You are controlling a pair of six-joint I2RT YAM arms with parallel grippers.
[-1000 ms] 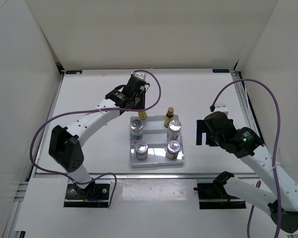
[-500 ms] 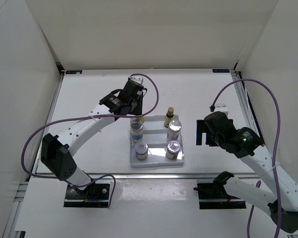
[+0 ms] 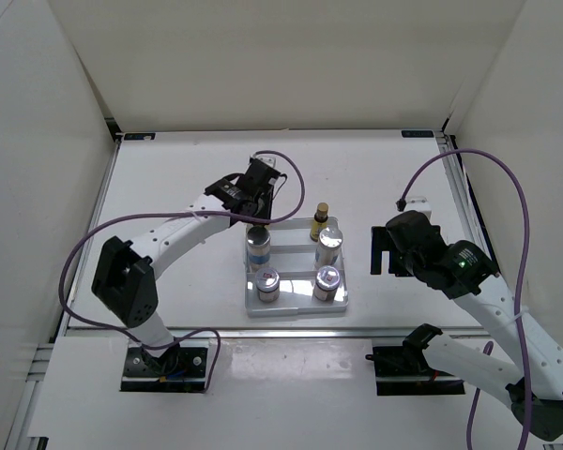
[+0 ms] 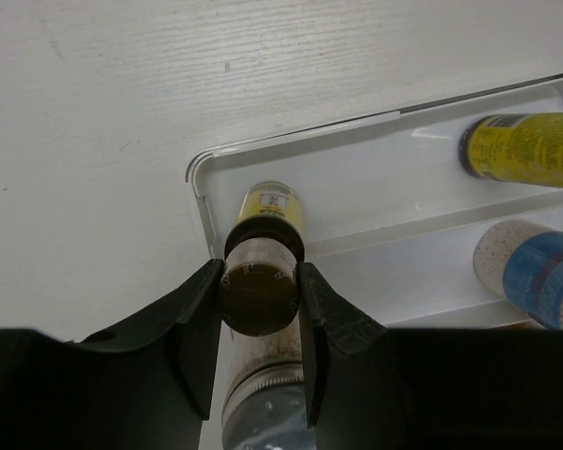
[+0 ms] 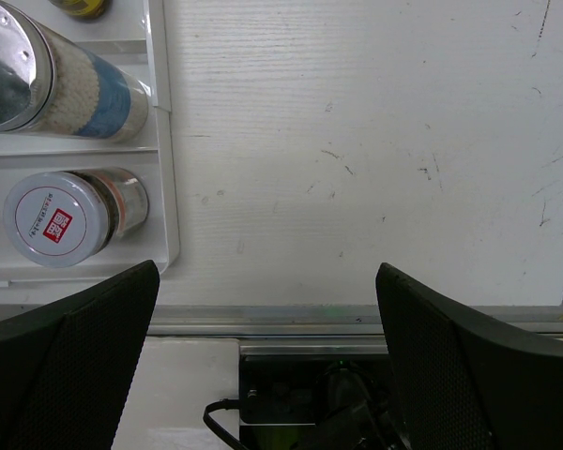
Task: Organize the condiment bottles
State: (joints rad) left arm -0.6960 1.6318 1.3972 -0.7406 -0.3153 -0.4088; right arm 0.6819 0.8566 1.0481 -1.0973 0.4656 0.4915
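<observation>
My left gripper (image 3: 259, 204) (image 4: 260, 305) is shut on the tan cap of a dark-brown, yellow-labelled bottle (image 4: 263, 230). It holds the bottle upright over the far-left corner of the white tray (image 3: 296, 311) (image 4: 199, 180); I cannot tell whether the base touches the floor. The arm hides this bottle in the top view. The other brown bottle (image 3: 322, 215) (image 4: 524, 148) stands in the far row. Four white silver-capped bottles (image 3: 258, 240) (image 3: 329, 240) (image 3: 267, 282) (image 3: 327, 280) stand in the tray. My right gripper (image 3: 383, 255) (image 5: 267, 361) is open and empty, right of the tray.
The right wrist view shows the tray's right rim (image 5: 159, 141), a blue-labelled bottle (image 5: 70, 84) and a red-marked cap (image 5: 56, 220). The table's metal front rail (image 5: 357, 319) lies under the right gripper. White walls enclose the table on three sides.
My left gripper has shifted slightly toward the tray's far-left corner with the brown bottle, whose yellow label no longer shows from above. The right arm has not moved.
</observation>
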